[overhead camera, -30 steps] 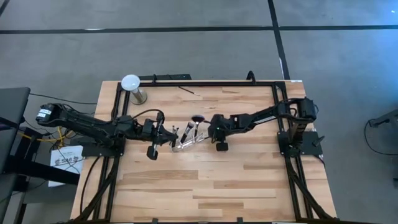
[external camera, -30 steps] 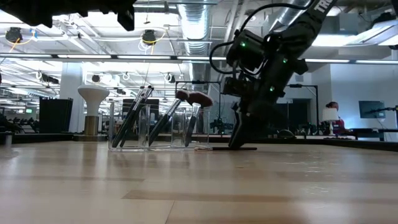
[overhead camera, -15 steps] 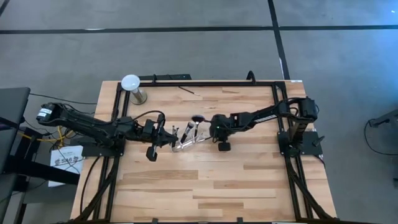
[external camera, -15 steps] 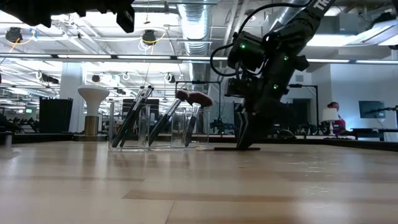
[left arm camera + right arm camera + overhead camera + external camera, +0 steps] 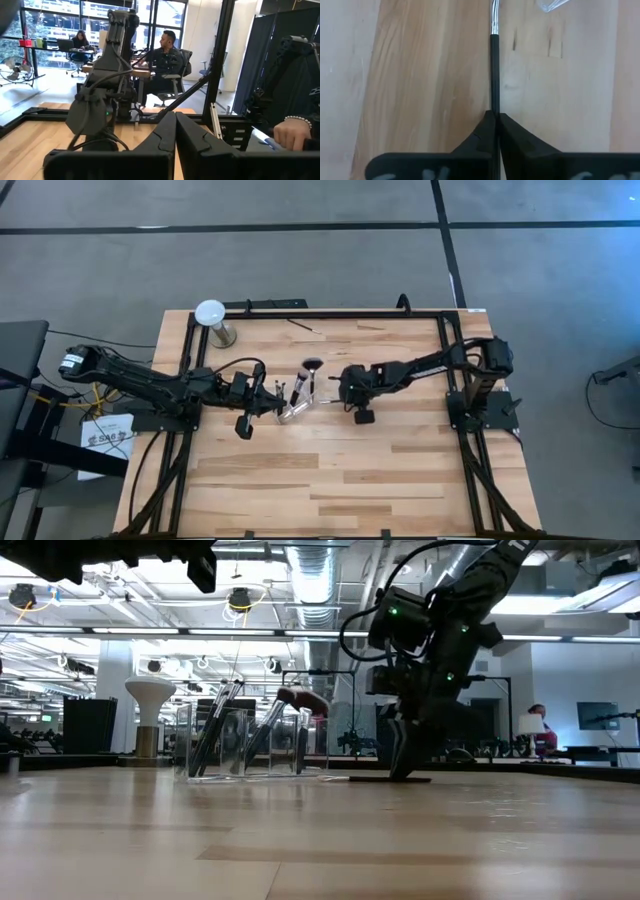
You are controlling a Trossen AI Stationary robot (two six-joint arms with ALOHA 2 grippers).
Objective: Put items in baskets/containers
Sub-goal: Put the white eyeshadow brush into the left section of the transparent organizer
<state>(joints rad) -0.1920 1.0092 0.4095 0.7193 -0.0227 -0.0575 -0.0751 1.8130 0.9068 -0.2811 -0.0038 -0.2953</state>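
Lying flat on the pale grainy wooden worktop near its middle, a thin brush with matte black handle and silvery ferrule is pinched by the right gripper, just beside the clear cup bristling with slanted brushes; left gripper closed, empty.

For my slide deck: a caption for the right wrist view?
Right gripper fingers shut on a thin brush lying flat on the wooden table.

The right gripper has its two dark fingers pinched together on the black handle of a brush lying on the wooden table. The handle turns silver farther out, near a clear cup's corner.
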